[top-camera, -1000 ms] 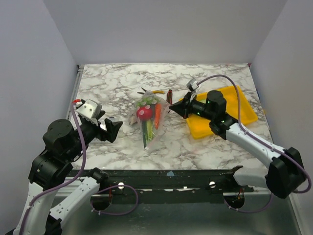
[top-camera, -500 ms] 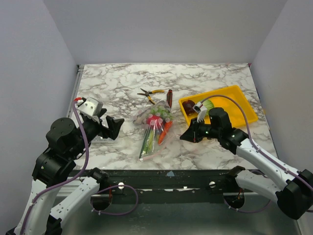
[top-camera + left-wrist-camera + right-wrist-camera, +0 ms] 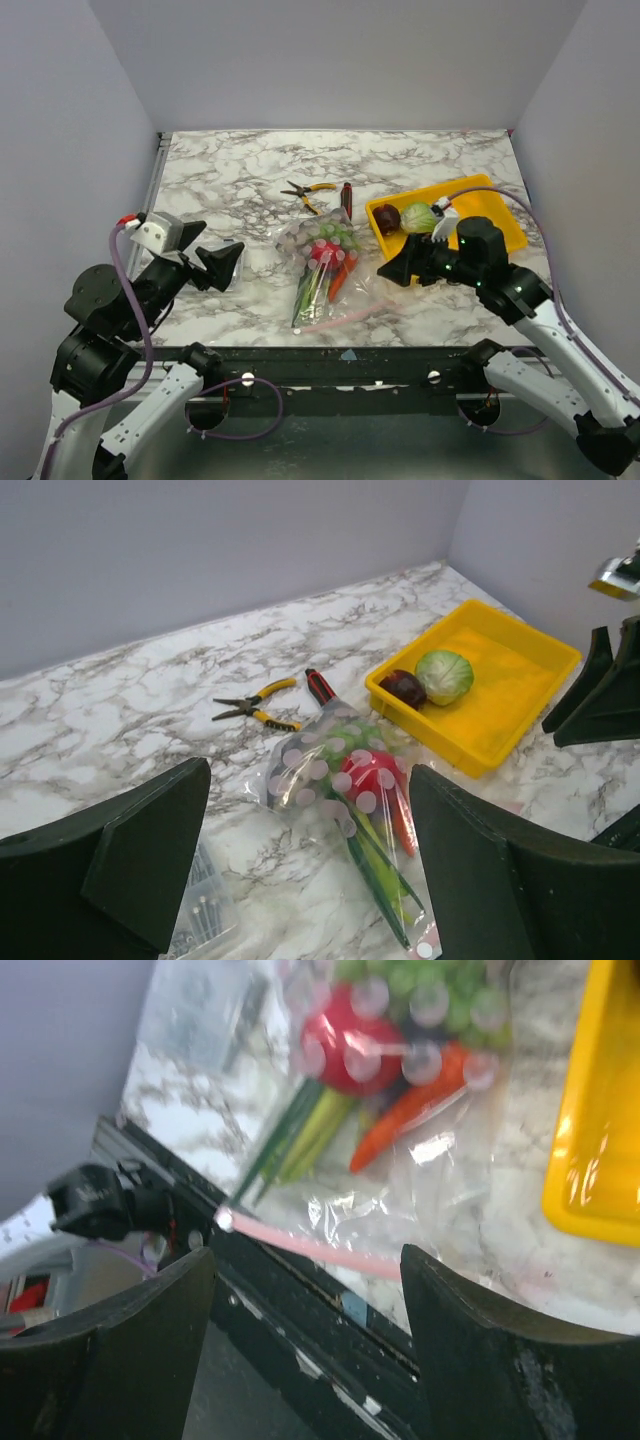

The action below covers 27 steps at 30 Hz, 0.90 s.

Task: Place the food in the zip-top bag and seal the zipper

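The zip-top bag [image 3: 325, 272] lies flat mid-table, holding food: a red piece [image 3: 345, 1040], an orange one [image 3: 405, 1110] and green stalks [image 3: 385, 865]. Its pink zipper [image 3: 340, 322] points at the near edge and also shows as the zipper [image 3: 310, 1245] in the right wrist view. A maroon round piece [image 3: 388, 217] and a cabbage [image 3: 420, 216] sit in the yellow tray [image 3: 490, 235]. My right gripper [image 3: 392, 268] hangs open just right of the bag, above its mouth [image 3: 305, 1280], holding nothing. My left gripper [image 3: 228, 262] is open, left of the bag [image 3: 340, 780].
Yellow-handled pliers [image 3: 310, 192] and a red-and-black knife [image 3: 346, 196] lie behind the bag. A clear box of nails [image 3: 205, 910] sits under my left gripper. The table's near edge and black rail [image 3: 300, 1360] run right below the zipper.
My right gripper carried the bag toward the near edge, then opened and let it go. The bag now rests on the table. My left arm drew back slightly left.
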{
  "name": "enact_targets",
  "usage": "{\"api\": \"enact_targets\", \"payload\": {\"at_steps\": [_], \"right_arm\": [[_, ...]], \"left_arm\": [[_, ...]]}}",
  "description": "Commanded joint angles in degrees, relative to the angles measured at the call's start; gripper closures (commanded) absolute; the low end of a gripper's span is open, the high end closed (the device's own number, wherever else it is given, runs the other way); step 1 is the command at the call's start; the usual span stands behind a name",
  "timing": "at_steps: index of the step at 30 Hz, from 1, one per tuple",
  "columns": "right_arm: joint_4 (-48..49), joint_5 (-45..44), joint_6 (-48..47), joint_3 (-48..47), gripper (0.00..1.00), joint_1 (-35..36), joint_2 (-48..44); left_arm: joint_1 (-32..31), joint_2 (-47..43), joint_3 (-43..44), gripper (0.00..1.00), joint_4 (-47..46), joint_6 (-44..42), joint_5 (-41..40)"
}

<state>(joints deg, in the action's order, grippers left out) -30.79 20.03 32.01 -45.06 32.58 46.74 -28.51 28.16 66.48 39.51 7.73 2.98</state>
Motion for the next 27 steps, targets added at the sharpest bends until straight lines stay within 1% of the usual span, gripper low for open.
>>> {"api": "enact_targets", "payload": {"at_steps": [1,6,7,9,10,11,12,15,19,27], "right_arm": [[-6.66,-14.62,-0.91,-8.99,0.19,0.23,-5.48],[-10.19,-29.29,-4.92,-19.91,0.15,0.28,-8.51],[-10.24,-32.39,-5.7,-21.81,0.13,0.24,-9.28],[-9.39,-36.14,-7.68,-24.64,0.12,0.28,-11.23],[-8.77,-37.61,-8.44,-25.59,0.09,0.25,-12.38],[-8.01,-38.5,-10.01,-26.09,0.08,0.28,-13.47],[-7.52,-39.84,-10.83,-26.62,0.01,0.28,-14.64],[-7.49,-42.77,-13.53,-28.01,0.0,0.28,-16.39],[-8.3,-46.16,-14.82,-29.74,0.0,0.26,-17.49],[-7.47,-51.45,-13.65,-28.96,0.0,0.27,-19.04]], "left_arm": [[0.21,-3.44,2.81,0.16,-2.94,-0.45,-2.54],[0.23,-8.42,3.37,0.11,-6.36,-0.33,-5.87],[0.21,-9.29,3.55,0.1,-6.88,-0.41,-6.44],[0.21,-11.09,3.95,0.08,-7.98,-0.69,-7.97],[0.21,-11.98,4.06,0.07,-8.54,-0.8,-8.75],[0.26,-12.77,4.23,0.06,-8.88,-0.98,-9.55],[0.22,-13.57,4.32,0.06,-9.27,-1.22,-10.25],[0.21,-15.5,4.49,0.05,-9.95,-1.91,-11.96],[0.23,-16.98,4.15,0.04,-10.29,-2.15,-13.57],[0.22,-16.92,2.68,0.04,-11.57,-2.87,-14.59]]}}
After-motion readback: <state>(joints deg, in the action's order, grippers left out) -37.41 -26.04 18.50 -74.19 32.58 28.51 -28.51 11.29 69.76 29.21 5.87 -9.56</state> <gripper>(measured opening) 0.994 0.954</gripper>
